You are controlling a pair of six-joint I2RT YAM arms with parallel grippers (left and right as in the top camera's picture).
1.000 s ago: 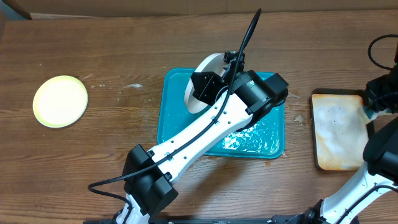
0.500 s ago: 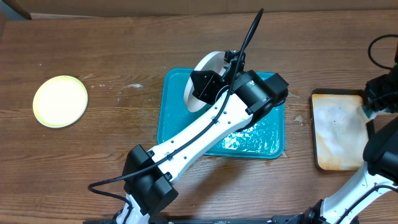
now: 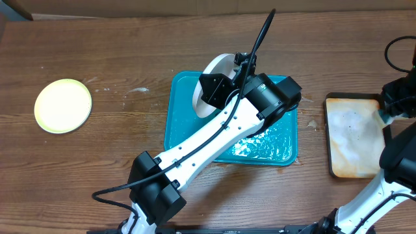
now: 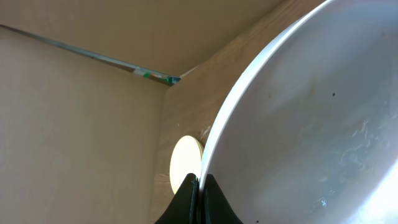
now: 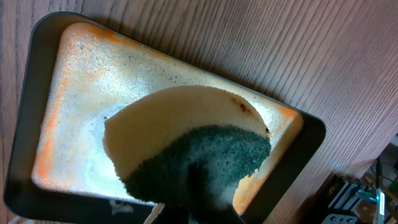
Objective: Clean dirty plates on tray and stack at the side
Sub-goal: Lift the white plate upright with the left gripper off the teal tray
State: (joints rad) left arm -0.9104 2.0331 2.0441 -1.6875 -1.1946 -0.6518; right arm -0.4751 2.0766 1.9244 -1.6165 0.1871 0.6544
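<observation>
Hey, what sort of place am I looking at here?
Likely a robot lab's mock dishwashing bench: wooden table, wet teal tray, white plate, soapy tray and sponge, cardboard walls.

No movement seen over last second; white plate [image 4: 298, 112], tray [image 3: 182, 110] unshifted.

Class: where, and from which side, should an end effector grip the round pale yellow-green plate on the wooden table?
The round pale yellow-green plate lies flat and shallow, so only its rim offers a pinch. Probably come in low from the side nearest the left arm's base, one finger over the rim, one under.
</observation>
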